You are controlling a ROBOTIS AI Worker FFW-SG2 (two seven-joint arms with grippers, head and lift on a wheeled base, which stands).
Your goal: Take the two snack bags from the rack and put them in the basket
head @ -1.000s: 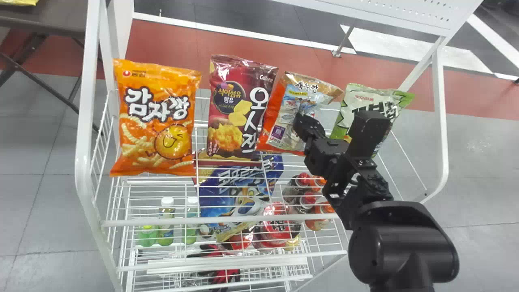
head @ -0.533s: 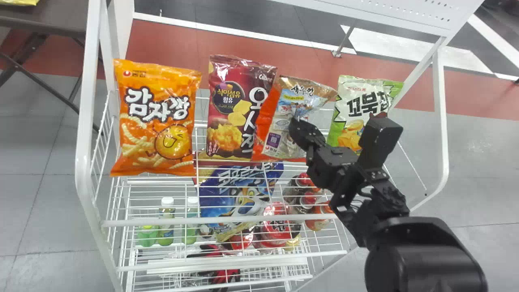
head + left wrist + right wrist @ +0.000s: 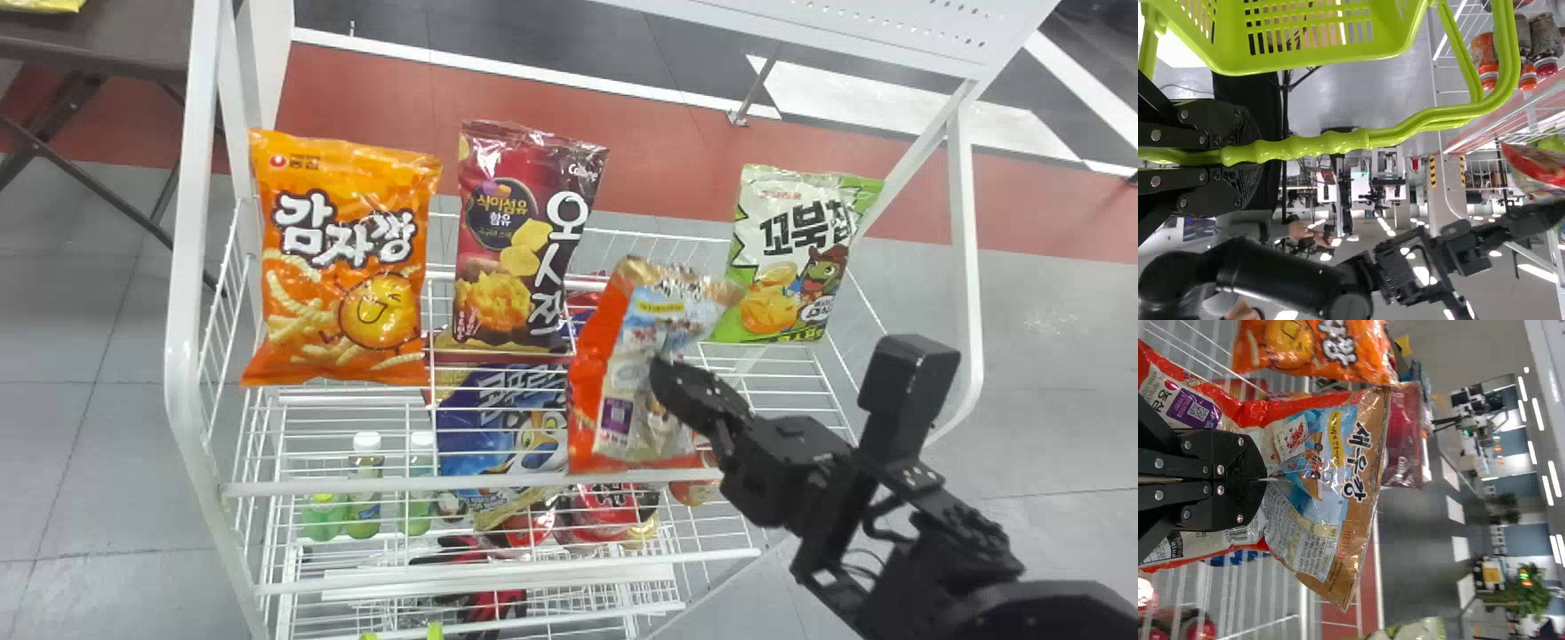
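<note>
My right end effector (image 3: 663,380) has its flat black fingers nearly together, pinching the middle of an orange-red snack bag with a white-and-blue panel and a tan crimped top (image 3: 627,391). The thin, glossy film gathers at the grip; deep creases fan out from it, and the top flares wide. The bag is right of centre at the near side of the white wire rack (image 3: 189,267); it is blurred, as my gripper is carrying it away from its place on the rack.

My left end effector (image 3: 1261,152) has its fingers clamped around the ribbed, rounded grip of a smooth lime-green plastic handle (image 3: 1418,133). That handle belongs to the lime-green basket with slotted plastic walls (image 3: 1305,63).

Three more bags stand on the rack's upper level: a plump, shiny orange bag (image 3: 342,267) at the far left, a dark red bag with a crinkled foil top (image 3: 511,240) just beside it, and a white-and-green bag (image 3: 787,258) to the right, beyond the one I hold. Beneath the wires lie a blue bag (image 3: 498,422) and, to its left, small rounded green bottles with smooth sides (image 3: 324,517).
</note>
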